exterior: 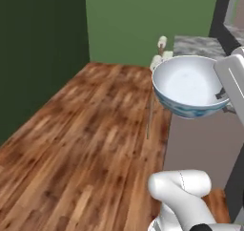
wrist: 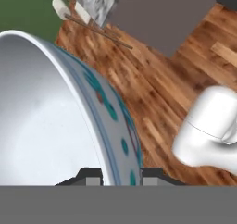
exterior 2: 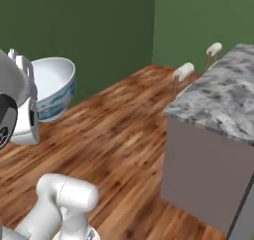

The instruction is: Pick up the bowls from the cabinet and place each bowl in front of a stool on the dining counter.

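One white bowl (exterior: pixel 187 86) with a blue-green pattern outside hangs tilted in the air over the wooden floor, plain white inside. My gripper (exterior: pixel 221 94) is shut on the bowl's rim at its right side. From the other side, the bowl (exterior 2: pixel 53 87) sits just right of the gripper (exterior 2: pixel 33 102). In the hand view the bowl's wall (wrist: pixel 99 107) runs between the two fingertips of the gripper (wrist: pixel 121 176). The dining counter (exterior 2: pixel 225 97) stands to the right, with two cream stools (exterior 2: pixel 184 71) (exterior 2: pixel 214 48) along its left side. The cabinet is out of view.
Wooden floor (exterior: pixel 86 144) spreads to the left, bounded by green walls (exterior: pixel 143 20). The counter's grey base (exterior 2: pixel 203 174) rises from the floor at the right. The counter's marbled top (exterior: pixel 198 46) and a stool (exterior: pixel 162 41) lie behind the bowl.
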Motion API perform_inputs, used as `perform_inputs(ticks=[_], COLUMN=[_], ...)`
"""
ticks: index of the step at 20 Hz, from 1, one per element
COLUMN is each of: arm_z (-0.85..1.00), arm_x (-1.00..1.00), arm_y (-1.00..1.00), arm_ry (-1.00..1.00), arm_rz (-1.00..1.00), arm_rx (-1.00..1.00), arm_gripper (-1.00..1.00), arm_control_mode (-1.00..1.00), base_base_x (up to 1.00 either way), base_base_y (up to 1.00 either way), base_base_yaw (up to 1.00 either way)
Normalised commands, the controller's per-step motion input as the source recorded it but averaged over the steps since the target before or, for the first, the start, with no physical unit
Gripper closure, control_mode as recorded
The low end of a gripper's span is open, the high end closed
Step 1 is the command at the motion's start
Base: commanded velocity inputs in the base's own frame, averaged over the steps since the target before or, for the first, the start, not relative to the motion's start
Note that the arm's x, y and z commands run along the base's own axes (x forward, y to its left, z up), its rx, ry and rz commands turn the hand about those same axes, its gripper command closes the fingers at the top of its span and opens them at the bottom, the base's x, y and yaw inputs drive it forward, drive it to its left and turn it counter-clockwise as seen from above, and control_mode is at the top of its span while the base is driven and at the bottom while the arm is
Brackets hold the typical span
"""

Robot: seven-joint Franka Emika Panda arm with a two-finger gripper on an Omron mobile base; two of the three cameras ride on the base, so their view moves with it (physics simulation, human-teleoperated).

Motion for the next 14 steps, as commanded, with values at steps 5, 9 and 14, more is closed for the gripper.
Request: perform_inputs(ticks=[5,9,14], arm_z=[0.0,0.0,0.0], arm_x=[0.0,0.0,0.0], arm_y=[0.0,0.0,0.0], arm_ry=[0.0,0.0,0.0], arm_rz=[0.0,0.0,0.0], arm_rx=[0.0,0.0,0.0], arm_gripper=[1.0,1.0,1.0], arm_control_mode=[1.0,1.0,1.0], base_base_x=[0.87,0.89,0.97], base_base_y=[0.91,0.8,0.62], base_base_yaw=[-0.62,-0.66,-0.62])
